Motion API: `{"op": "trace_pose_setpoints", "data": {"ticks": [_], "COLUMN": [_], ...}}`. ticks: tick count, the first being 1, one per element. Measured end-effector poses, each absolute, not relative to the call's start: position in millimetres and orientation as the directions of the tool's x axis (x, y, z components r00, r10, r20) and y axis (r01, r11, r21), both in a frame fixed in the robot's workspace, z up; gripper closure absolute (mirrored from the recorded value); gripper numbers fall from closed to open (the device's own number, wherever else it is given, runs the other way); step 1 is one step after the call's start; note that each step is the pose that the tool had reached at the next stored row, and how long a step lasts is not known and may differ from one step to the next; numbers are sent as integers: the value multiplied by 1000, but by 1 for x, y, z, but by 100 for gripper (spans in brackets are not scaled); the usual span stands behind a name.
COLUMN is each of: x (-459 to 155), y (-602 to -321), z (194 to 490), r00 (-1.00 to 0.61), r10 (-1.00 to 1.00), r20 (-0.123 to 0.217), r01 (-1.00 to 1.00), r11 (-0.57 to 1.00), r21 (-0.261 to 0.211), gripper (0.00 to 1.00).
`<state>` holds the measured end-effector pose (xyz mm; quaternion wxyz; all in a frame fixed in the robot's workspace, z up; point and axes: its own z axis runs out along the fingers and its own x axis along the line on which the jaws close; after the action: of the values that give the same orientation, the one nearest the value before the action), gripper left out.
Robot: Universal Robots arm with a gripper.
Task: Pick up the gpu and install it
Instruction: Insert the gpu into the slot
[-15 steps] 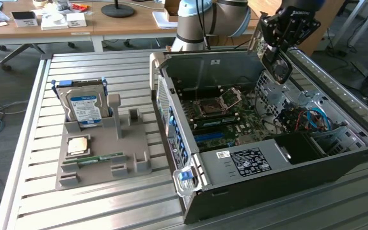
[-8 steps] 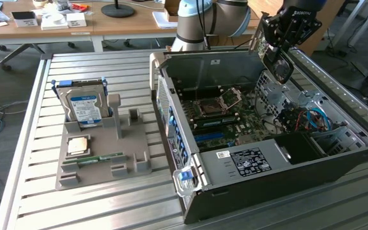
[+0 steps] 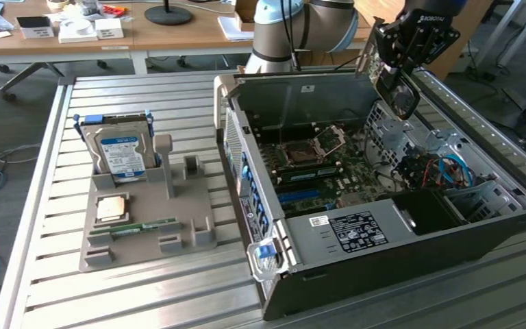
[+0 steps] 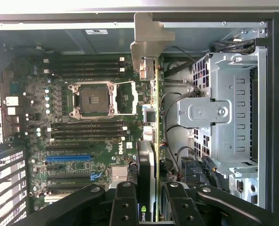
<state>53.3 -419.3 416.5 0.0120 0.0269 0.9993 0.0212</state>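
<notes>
The gpu (image 3: 398, 90) hangs over the far end of the open computer case (image 3: 355, 274), with my gripper (image 3: 402, 51) shut on it. In the wrist view the gpu (image 4: 151, 117) is seen edge-on: a thin green board with a dark face, its silvery end bracket (image 4: 148, 42) pointing toward the case's far wall. The black fingers (image 4: 125, 207) clamp the card from both sides. Beneath it lies the motherboard (image 4: 83, 141) with the empty processor socket (image 4: 93, 99) and a blue expansion slot (image 4: 68, 158). The card is above the board, not seated in a slot.
A grey drive cage (image 4: 224, 113) and loose cables sit beside the card inside the case. On the slatted metal table (image 3: 153, 295), a grey holder (image 3: 148, 219) carries a hard drive (image 3: 121, 154), a processor chip (image 3: 110, 207) and a memory stick (image 3: 140, 226).
</notes>
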Motion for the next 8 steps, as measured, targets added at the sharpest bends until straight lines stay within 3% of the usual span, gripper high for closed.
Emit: {"op": "trace_pose_setpoints", "data": {"ticks": [8], "x": [53], "y": [-419], "z": [416], "r00": [-1000], "r10": [-9], "r20": [-23], "r01": [-10], "r11": [999], "r21": [43], "gripper": [73]}}
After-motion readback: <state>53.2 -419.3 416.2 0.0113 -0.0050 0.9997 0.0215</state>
